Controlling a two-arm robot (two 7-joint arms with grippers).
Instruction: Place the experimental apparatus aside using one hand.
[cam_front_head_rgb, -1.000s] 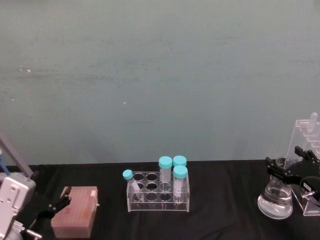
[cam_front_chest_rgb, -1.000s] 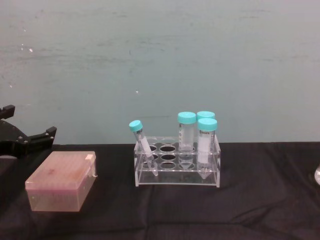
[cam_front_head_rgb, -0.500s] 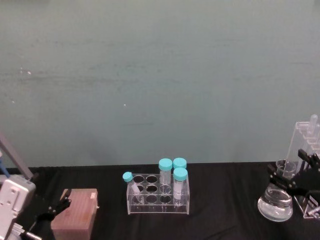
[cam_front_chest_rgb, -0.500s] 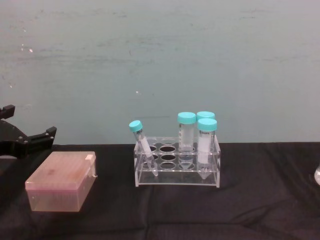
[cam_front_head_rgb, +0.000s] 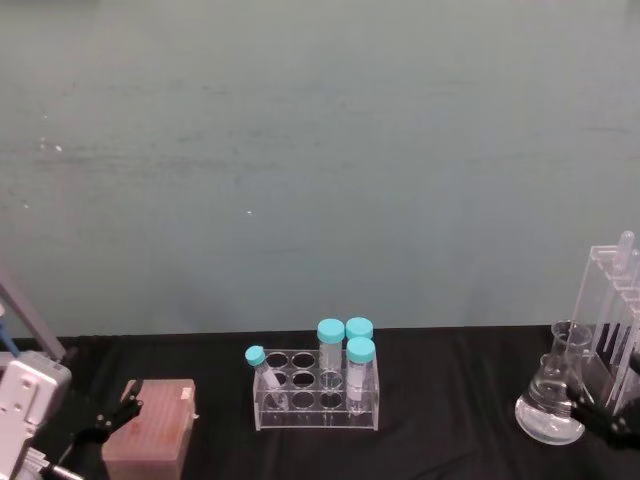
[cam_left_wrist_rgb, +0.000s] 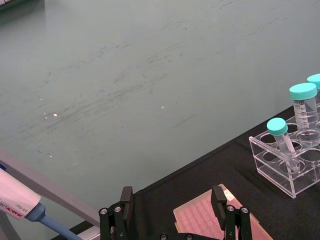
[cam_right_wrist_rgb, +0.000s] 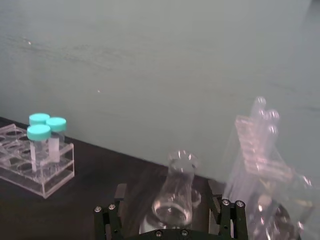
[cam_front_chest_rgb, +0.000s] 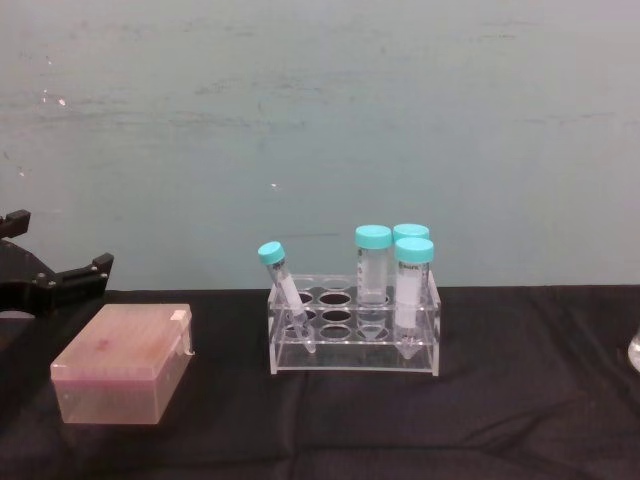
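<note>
The right gripper (cam_right_wrist_rgb: 170, 220) is low at the far right edge of the black table (cam_front_head_rgb: 450, 400), with its fingers (cam_right_wrist_rgb: 111, 220) spread wide and holding nothing — in the right wrist view the conical flask (cam_right_wrist_rgb: 175, 197) stands between the two fingers but apart from both. This flask (cam_front_head_rgb: 553, 398) has clear liquid in its wide bottom and stands upright on the table at the right side. Just beside it, further to the right, is the tall acrylic pipette rack (cam_front_head_rgb: 612, 320), also upright, with long glass pipettes in it. The left gripper (cam_left_wrist_rgb: 172, 212) hovers at the left side of the table, its fingers also spread, just above a pink tip box (cam_front_chest_rgb: 125, 362) and not touching it. In the middle of the table stands a clear tube rack (cam_front_chest_rgb: 355, 330) with four tubes with teal caps (cam_front_chest_rgb: 374, 236); one tube (cam_front_chest_rgb: 285, 290) is leaning, the others are upright.
</note>
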